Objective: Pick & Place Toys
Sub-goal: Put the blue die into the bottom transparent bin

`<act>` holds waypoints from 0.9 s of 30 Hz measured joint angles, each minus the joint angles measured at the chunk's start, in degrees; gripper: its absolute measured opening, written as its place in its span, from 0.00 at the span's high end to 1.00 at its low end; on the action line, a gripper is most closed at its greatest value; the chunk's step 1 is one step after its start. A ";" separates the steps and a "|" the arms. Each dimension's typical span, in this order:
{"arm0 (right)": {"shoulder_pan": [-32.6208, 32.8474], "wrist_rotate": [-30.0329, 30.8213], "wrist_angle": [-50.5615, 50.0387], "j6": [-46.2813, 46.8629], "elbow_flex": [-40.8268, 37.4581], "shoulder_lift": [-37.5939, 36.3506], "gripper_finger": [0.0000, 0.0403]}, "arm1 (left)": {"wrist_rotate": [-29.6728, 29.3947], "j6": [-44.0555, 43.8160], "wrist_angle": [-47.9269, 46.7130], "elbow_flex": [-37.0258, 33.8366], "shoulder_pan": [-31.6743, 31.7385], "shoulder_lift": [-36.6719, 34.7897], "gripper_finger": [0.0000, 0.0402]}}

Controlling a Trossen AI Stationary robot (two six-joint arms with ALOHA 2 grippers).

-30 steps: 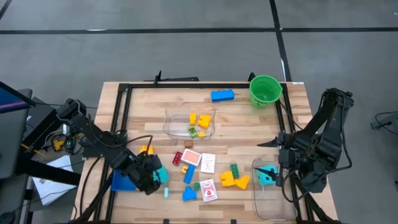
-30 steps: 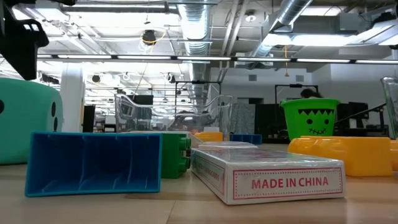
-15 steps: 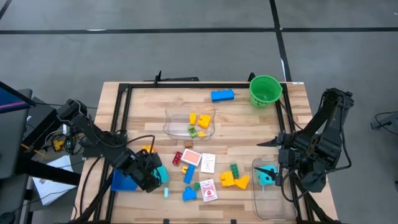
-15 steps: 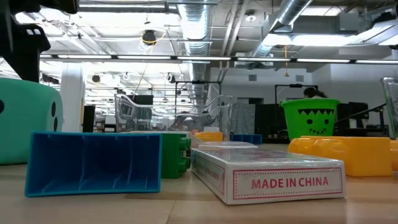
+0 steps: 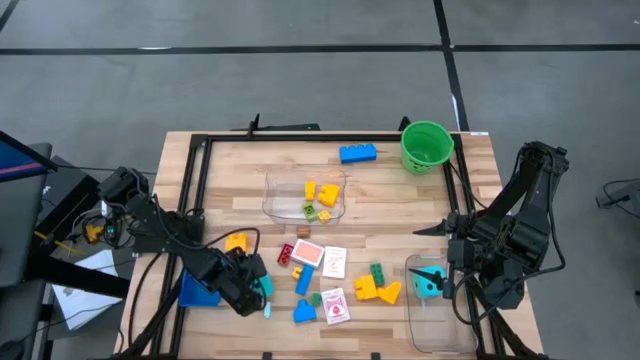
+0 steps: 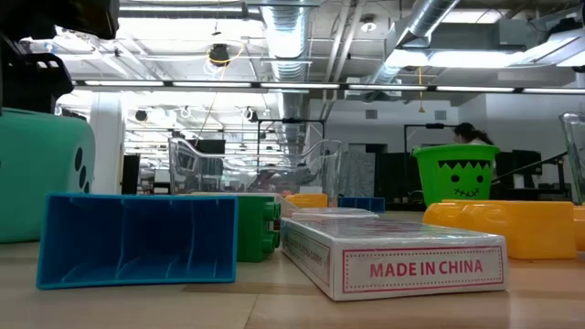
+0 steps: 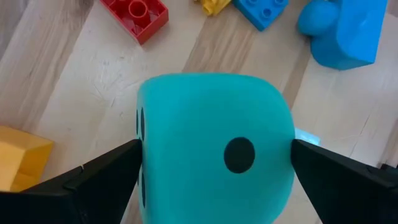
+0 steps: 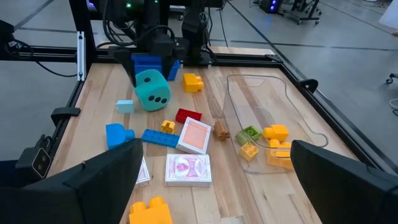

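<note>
My left gripper (image 5: 250,286) is open around a teal black-dotted die (image 7: 214,149) at the table's near left; the die also shows in the low view (image 6: 41,174) and the right wrist view (image 8: 153,89). Loose toys lie to its right: red brick (image 5: 286,253), blue bricks (image 5: 304,282), yellow bricks (image 5: 375,290), a green brick (image 5: 377,272), picture cards (image 5: 335,306), and a yellow brick (image 5: 236,241) beside the arm. My right gripper (image 8: 205,205) is open and empty over the clear tub (image 5: 440,325) at the near right, where a second teal die (image 5: 428,285) lies. My left gripper has the die between its two open fingers. The fingers (image 7: 93,180) come slanting down from the table's left. One dotted face points toward the wrist. Whether the die's underside is on the table, I cannot tell.
A blue tray (image 5: 197,292) lies under the left arm. A clear tub (image 5: 305,197) with yellow and green bricks stands mid-table. A green bucket (image 5: 427,146) and a blue brick (image 5: 357,153) are at the far edge. A black frame (image 5: 190,200) runs round the table.
My left gripper has gone a little lower around the die, which has turned and shows larger in the low view. The arm now hides less of the yellow brick near it.
</note>
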 joint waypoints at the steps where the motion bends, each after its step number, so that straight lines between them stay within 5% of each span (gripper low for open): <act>1: 0.00 0.00 0.00 0.02 0.00 0.00 0.01 | -0.33 0.00 0.04 0.00 0.00 0.04 0.00; 15: -0.04 -1.68 0.00 0.02 0.00 -0.02 0.01 | -4.83 1.36 -1.23 -0.37 0.72 -6.68 0.00; 27: -0.04 -1.86 0.04 0.04 0.00 -0.02 0.01 | -3.51 4.06 -2.21 -0.25 0.68 -3.39 0.00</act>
